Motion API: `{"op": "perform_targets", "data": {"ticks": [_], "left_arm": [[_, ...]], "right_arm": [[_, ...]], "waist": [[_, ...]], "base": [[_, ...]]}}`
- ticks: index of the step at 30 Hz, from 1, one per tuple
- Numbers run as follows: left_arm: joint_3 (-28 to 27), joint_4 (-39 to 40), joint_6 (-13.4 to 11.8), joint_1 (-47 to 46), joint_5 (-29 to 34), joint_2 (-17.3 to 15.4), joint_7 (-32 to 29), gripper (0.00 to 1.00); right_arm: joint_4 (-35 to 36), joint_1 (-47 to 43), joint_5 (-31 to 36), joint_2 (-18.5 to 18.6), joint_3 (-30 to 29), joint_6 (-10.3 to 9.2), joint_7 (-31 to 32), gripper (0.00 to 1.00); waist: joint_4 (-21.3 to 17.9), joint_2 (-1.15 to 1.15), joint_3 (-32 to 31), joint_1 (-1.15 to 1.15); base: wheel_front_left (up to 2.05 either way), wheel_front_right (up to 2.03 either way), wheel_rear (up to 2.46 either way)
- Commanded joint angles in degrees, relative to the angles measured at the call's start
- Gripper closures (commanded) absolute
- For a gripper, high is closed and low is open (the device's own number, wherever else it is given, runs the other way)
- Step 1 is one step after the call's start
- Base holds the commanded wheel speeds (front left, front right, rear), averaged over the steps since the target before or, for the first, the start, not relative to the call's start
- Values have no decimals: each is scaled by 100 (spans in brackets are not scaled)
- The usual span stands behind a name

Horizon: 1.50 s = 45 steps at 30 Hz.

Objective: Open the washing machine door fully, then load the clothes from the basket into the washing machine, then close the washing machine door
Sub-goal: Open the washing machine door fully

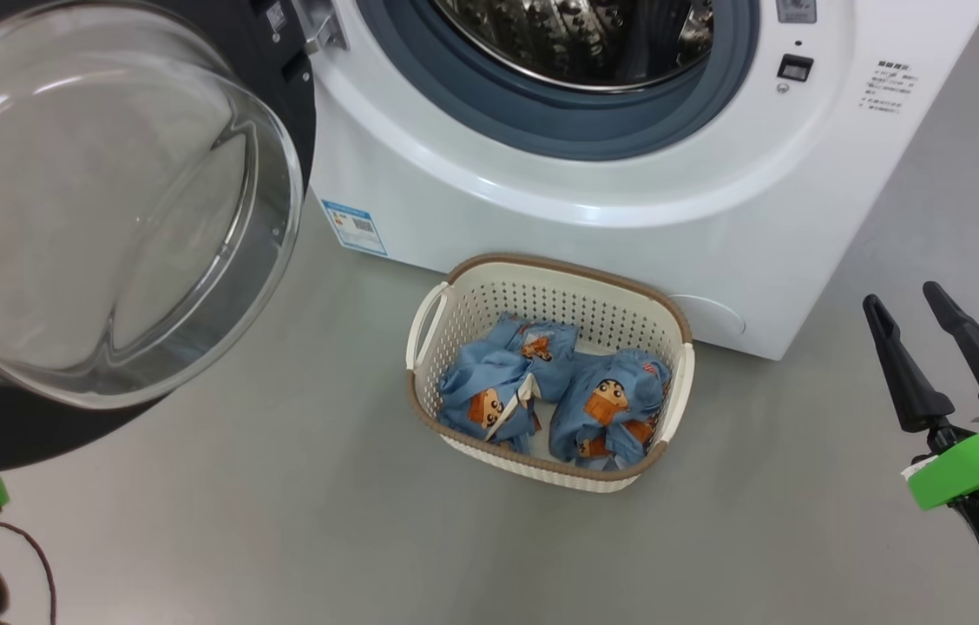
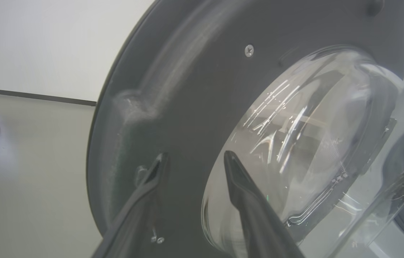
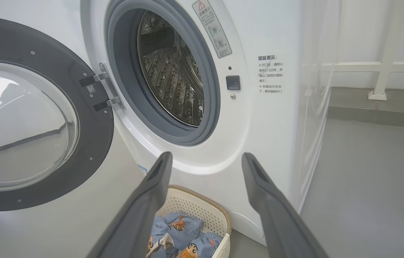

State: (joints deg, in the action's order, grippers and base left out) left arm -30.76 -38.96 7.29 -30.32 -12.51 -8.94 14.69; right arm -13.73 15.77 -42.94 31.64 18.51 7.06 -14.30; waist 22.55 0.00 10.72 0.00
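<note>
My left claw [image 2: 195, 156], spread, faces the washing machine door [image 2: 187, 89], rim cut off, glass bulging; my right claw [image 3: 206, 156], spread, half hides the perforated basket [image 3: 198, 208].

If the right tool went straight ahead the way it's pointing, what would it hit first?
Probably the washing machine, on its white front just under the grey seal, above the basket. The right tool has nothing before that, though depth is unclear.
</note>
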Motion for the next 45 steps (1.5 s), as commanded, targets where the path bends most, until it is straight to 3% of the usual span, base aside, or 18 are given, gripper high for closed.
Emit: {"op": "perform_targets", "data": {"ticks": [1, 2, 21, 45], "left_arm": [[-9, 281, 18, 164, -103, -248, 30, 8], [56, 391, 18, 245, -172, -226, 30, 0], [1395, 1812, 19, 1675, -619, -154, 30, 0], [2138, 2021, 20, 2006, -565, -166, 30, 0]], "right_arm": [[126, -115, -15, 78, 38, 43, -70, 0], [133, -140, -11, 63, 29, 43, -70, 0], [209, -370, 82, -250, -202, 43, -70, 0], [314, -731, 226, -440, -404, 43, -70, 0]], "waist": [[-41, 0, -65, 0], [-57, 0, -95, 0], [-783, 0, -319, 0], [-2078, 0, -516, 0]], "base": [[0, 0, 0], [0, 0, 0], [0, 0, 0], [0, 0, 0]]}}
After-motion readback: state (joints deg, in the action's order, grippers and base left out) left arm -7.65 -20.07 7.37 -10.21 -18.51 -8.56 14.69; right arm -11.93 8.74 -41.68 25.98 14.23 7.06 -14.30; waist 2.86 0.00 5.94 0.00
